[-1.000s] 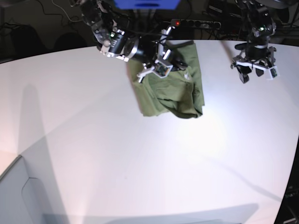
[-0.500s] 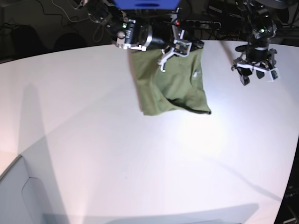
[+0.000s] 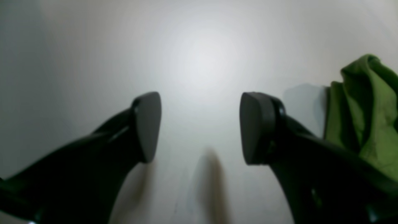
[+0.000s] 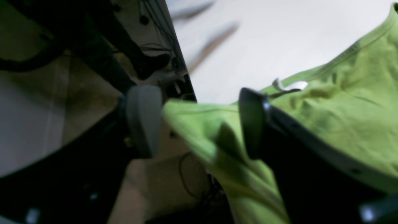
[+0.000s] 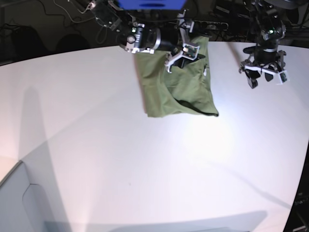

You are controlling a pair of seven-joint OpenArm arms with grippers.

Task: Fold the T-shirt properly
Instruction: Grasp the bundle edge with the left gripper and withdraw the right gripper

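T-shirt (image 5: 176,84), upper centre of the frame, long axis running roughly top to bottom; right hand (image 5: 189,37), nearer, opened at its far edge. Left hand (image 5: 264,72), upper right, open, well apart from the cloth.

It looks like a robotics lab, with two robot arms (image 5: 130,29) at a white table (image 5: 96,159) and loose cables (image 4: 155,18).

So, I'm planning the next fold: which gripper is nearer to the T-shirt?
Right. The right gripper is at the T-shirt, with fabric between its open fingers; the left gripper is off to its side.
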